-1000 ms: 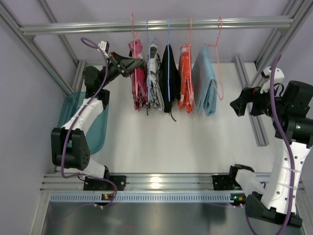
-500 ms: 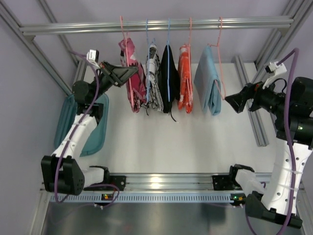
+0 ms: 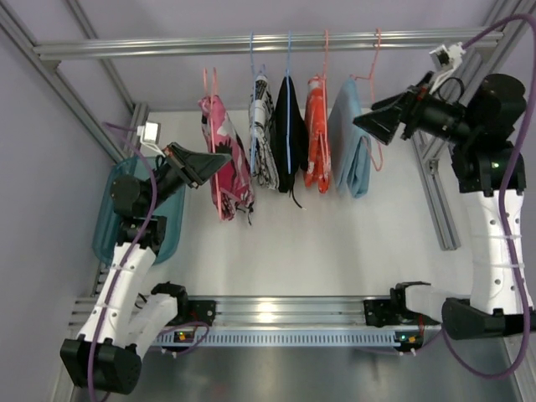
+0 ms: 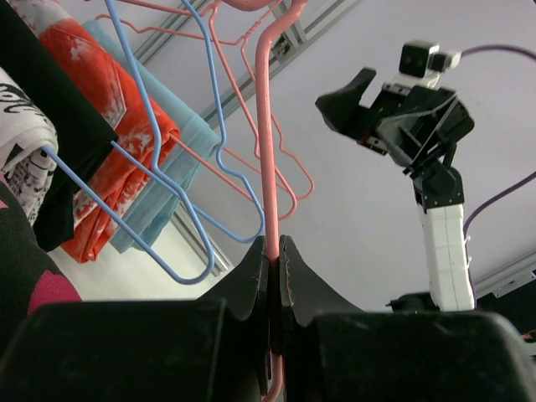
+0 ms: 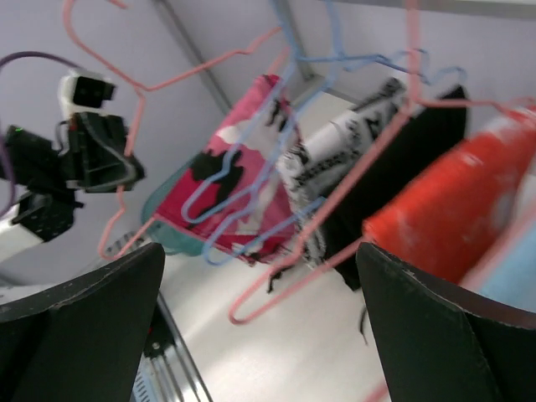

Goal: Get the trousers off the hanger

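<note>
The pink trousers [image 3: 228,163] with black-and-white print hang on a pink hanger [image 3: 209,84] whose hook sits below the rail [image 3: 151,47], apart from it. My left gripper [image 3: 219,161] is shut on that hanger's wire; in the left wrist view the gripper [image 4: 275,248] pinches the pink hanger [image 4: 267,151] between its jaws. The white black-printed trousers [image 3: 265,134] hang on a blue hanger on the rail. My right gripper [image 3: 367,119] is open and empty beside the light blue garment [image 3: 352,138]. The right wrist view shows this gripper [image 5: 260,310] wide open, and the pink trousers [image 5: 243,180] and white printed trousers [image 5: 335,159].
A black garment [image 3: 291,134], an orange one [image 3: 318,138] and the light blue one hang on the rail to the right. A teal bin [image 3: 109,213] stands at the table's left edge under my left arm. Frame posts run along both sides.
My left gripper pulled the pink hanger with the pink trousers left and nearer, off the rail. My right arm rose and swung in toward the light blue garment's hanger.
</note>
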`<state>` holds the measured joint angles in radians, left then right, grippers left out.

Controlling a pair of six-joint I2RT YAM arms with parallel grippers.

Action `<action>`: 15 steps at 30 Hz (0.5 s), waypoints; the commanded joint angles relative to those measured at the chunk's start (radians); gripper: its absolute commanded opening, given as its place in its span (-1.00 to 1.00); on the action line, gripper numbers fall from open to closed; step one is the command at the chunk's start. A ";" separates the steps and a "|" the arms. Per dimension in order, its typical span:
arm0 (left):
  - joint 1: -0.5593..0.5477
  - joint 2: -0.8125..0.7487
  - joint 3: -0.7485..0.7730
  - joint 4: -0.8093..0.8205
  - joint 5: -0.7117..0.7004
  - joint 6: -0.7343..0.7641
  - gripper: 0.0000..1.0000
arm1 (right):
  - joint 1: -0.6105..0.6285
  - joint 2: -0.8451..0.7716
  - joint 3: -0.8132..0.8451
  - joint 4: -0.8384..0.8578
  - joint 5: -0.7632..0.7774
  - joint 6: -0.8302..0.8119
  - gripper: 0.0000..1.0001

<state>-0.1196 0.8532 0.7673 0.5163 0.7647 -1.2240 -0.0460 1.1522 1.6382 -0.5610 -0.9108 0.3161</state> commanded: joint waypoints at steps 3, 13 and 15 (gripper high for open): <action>0.006 -0.075 0.058 0.057 -0.002 0.116 -1.00 | 0.265 0.082 0.106 0.237 0.098 0.159 0.99; 0.021 -0.068 0.115 0.025 -0.018 0.100 -1.00 | 0.717 0.323 0.270 0.311 0.293 0.136 0.81; 0.021 -0.065 0.131 0.025 -0.012 0.098 -1.00 | 0.756 0.380 0.296 0.346 0.299 0.175 0.77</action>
<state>-0.1055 0.8139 0.7818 0.3435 0.7700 -1.1728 0.6456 1.4780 1.8698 -0.3183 -0.6693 0.4507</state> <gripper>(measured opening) 0.066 0.897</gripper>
